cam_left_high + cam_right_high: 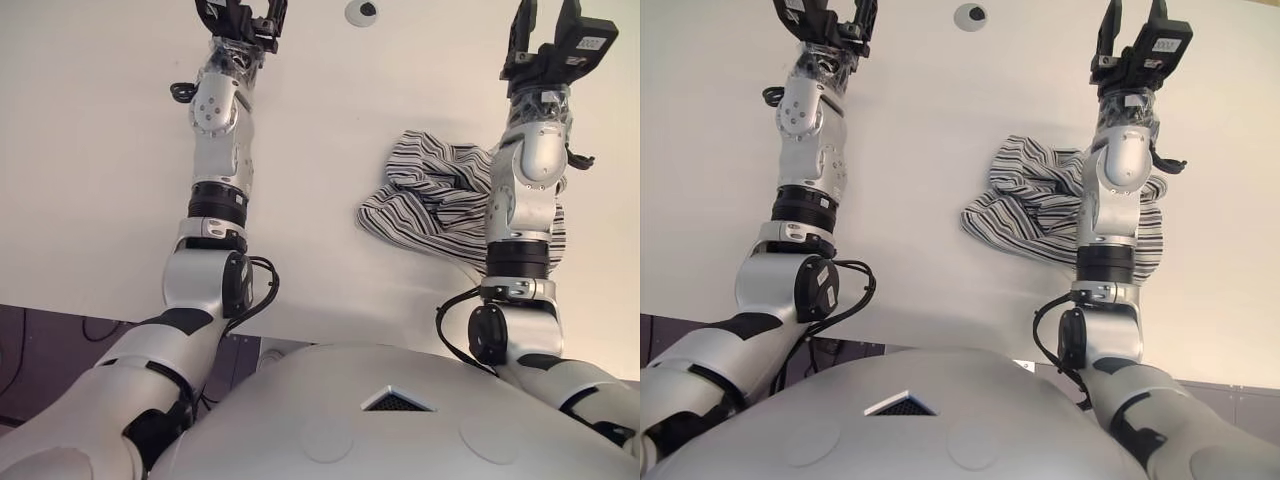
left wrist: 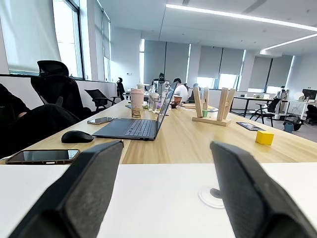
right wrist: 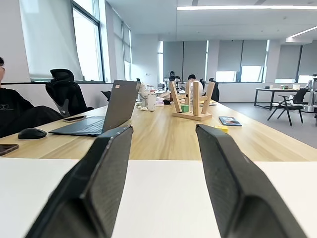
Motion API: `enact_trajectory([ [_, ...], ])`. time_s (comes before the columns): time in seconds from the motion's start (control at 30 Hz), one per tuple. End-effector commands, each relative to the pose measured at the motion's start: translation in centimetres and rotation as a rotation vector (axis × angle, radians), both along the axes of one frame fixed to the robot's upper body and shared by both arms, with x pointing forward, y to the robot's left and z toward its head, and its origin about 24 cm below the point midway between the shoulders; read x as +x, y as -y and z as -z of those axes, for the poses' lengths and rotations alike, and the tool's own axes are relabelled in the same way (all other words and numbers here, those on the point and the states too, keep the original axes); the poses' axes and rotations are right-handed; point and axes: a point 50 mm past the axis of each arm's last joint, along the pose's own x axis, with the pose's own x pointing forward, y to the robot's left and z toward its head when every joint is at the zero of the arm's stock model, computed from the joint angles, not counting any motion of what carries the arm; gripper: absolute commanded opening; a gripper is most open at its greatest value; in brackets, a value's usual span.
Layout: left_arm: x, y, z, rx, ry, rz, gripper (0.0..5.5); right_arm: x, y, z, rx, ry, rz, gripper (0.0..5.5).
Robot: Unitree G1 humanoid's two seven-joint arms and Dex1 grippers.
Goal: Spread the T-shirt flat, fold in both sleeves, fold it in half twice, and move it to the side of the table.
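Left fingers [image 2: 74,193] apart, laptop [image 2: 136,126] beyond, wrist view; crumpled T-shirt [image 1: 440,200], eye views.

You see the T-shirt [image 1: 430,195] lying crumpled on the right half of the white table [image 1: 100,150]. It has narrow dark and white stripes. It is bunched into an uneven heap, not spread flat, with folds and stripes running in several directions. The right arm [image 1: 520,200] crosses in front of its right part, hiding it.

T-shirt [image 1: 435,195] — thin black-and-white stripes; table [image 1: 100,150] plain white; fingers [image 2: 74,196] black; desk [image 2: 198,144] — pale wood grain.
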Motion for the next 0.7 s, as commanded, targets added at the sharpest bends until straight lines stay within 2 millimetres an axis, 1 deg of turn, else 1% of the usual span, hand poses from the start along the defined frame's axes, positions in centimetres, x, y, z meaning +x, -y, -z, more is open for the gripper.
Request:
enact_trajectory([
  [0.03,0.2,-0.2,-0.3,0.069,0.035,-0.038,3.2,0.9,0.6,-1.1,-0.036,0.013,0.011,2.33],
  [0.13,-0.1,-0.5,0.1,0.098,0.038,-0.053,3.2,1.1,1.3,-1.6,-0.046,-0.016,-0.028,2.33],
  [0.2,-0.3,-0.9,0.0,0.109,0.051,-0.06,3.2,0.5,3.1,-2.4,-0.064,-0.055,-0.081,2.33],
  [0.23,-0.5,-1.2,0.2,0.11,0.053,-0.066,3.2,-0.1,3.9,-2.8,-0.091,-0.083,-0.142,2.33],
  [0.3,-0.9,-2.0,1.1,0.11,0.024,-0.083,3.2,-2.7,3.9,-2.8,-0.192,-0.186,-0.429,2.33],
  [0.33,-1.0,-2.2,1.4,0.111,0.016,-0.088,3.2,-4.3,3.6,-2.4,-0.262,-0.258,-0.579,2.33],
  [0.37,-1.1,-2.2,1.5,0.111,0.014,-0.091,3.2,-5.5,3.5,-2.0,-0.313,-0.321,-0.689,2.33],
  [0.43,-1.1,-2.2,1.4,0.099,0.014,-0.101,3.2,-8.2,4.1,-0.4,-0.416,-0.5,-0.851,2.33],
  [0.47,-1.1,-2.2,1.4,0.094,0.013,-0.103,3.2,-9.0,4.6,0.3,-0.465,-0.582,-0.889,2.33],
  [0.53,-1.2,-1.8,1.6,0.095,0.007,-0.092,3.2,-10.0,5.7,2.5,-0.676,-0.798,-0.909,2.33],
  [0.57,-1.2,-1.6,1.6,0.095,0.004,-0.085,3.2,-10.2,5.7,3.3,-0.736,-0.862,-0.923,2.33],
  [0.6,-1.1,-1.5,1.6,0.088,0.002,-0.083,3.2,-10.1,5.1,4.1,-0.77,-0.879,-0.94,2.33],
  [0.67,-0.9,-1.5,1.5,0.074,-0.009,-0.085,3.2,-7.7,2.1,6.2,-0.831,-0.802,-0.911,2.33],
  [0.7,-0.8,-1.4,1.6,0.072,-0.015,-0.082,3.2,-6.4,0.7,7.1,-0.892,-0.757,-0.884,2.33],
])
